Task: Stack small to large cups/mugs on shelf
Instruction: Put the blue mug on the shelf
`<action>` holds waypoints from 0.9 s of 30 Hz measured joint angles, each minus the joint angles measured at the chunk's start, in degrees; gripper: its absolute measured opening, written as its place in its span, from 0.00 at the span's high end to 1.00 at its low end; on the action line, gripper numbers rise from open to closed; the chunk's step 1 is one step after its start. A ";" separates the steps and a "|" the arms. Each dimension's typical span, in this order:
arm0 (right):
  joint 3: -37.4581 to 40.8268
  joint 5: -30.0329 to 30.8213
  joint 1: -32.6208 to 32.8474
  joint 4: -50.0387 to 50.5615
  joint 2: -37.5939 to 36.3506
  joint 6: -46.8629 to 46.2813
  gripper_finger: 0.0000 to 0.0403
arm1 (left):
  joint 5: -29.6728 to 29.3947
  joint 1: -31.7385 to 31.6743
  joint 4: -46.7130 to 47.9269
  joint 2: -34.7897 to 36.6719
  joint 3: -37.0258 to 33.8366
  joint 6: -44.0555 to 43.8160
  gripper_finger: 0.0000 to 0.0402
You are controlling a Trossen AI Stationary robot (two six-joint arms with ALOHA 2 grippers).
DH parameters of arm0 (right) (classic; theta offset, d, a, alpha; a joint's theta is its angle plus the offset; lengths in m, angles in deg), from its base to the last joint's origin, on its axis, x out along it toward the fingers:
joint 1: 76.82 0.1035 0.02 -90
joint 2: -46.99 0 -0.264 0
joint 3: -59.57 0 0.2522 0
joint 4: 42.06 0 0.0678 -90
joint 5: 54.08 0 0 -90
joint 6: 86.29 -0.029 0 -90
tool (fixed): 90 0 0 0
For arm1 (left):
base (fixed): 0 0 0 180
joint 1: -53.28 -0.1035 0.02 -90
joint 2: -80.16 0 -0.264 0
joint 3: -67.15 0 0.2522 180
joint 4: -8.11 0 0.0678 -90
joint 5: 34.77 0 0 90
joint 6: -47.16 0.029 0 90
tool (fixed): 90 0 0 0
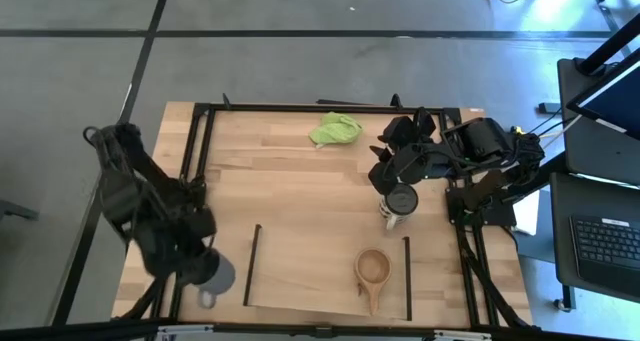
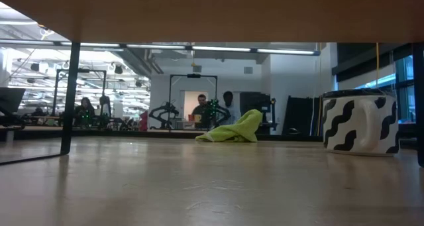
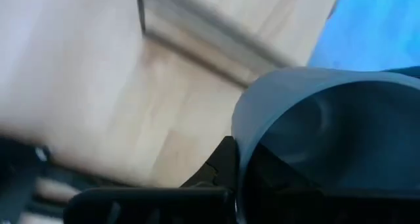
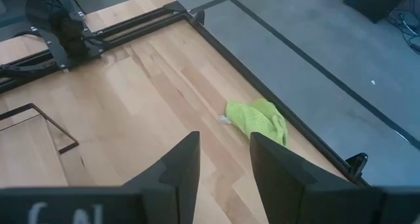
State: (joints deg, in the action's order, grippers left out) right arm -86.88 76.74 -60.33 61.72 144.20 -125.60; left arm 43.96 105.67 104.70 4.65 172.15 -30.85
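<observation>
Left hand (image 1: 200, 266) was clamped on blue-grey mug (image 1: 215, 274) rim, shelf (image 1: 300, 271) just beside it; thin rim grip could slip on lift. Right hand (image 4: 223, 159) hung open, empty.

— Where does the shelf (image 1: 310, 271) sit?
— On the surface (image 1: 290, 181), at its near middle. The small cup (image 1: 372, 269) rests on the shelf, close to its right bar.
— And the other two?
— The large mug (image 1: 400, 203) stands on the surface just beyond the shelf's right far corner, under the right claw (image 1: 392, 176). The medium mug (image 1: 215, 274) is left of the shelf, at the left claw (image 1: 195, 266).
— The cloth (image 1: 336, 130)?
— Near the far edge, behind the shelf and left of the right arm.
</observation>
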 joint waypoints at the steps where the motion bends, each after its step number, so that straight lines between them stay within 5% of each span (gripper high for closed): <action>1: 0.00 0.00 0.00 0.00 0.00 0.00 0.66 | -0.18 -1.94 2.10 -1.23 3.47 3.25 0.99; 5: 0.00 -0.20 0.00 0.00 0.00 -0.04 0.66 | -0.12 -9.78 7.33 -6.66 14.99 16.75 0.99; 14: 0.01 -1.03 0.33 0.00 0.00 -0.90 0.66 | 3.22 -26.98 7.21 -19.43 24.11 46.99 0.99; 27: 0.01 0.05 1.86 -0.01 0.00 -5.07 0.66 | 5.02 -36.32 3.74 -36.14 43.62 48.08 0.99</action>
State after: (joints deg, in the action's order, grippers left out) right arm -86.87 76.79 -58.47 61.71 144.20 -130.67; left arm 48.98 69.36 108.44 -31.49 215.77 17.23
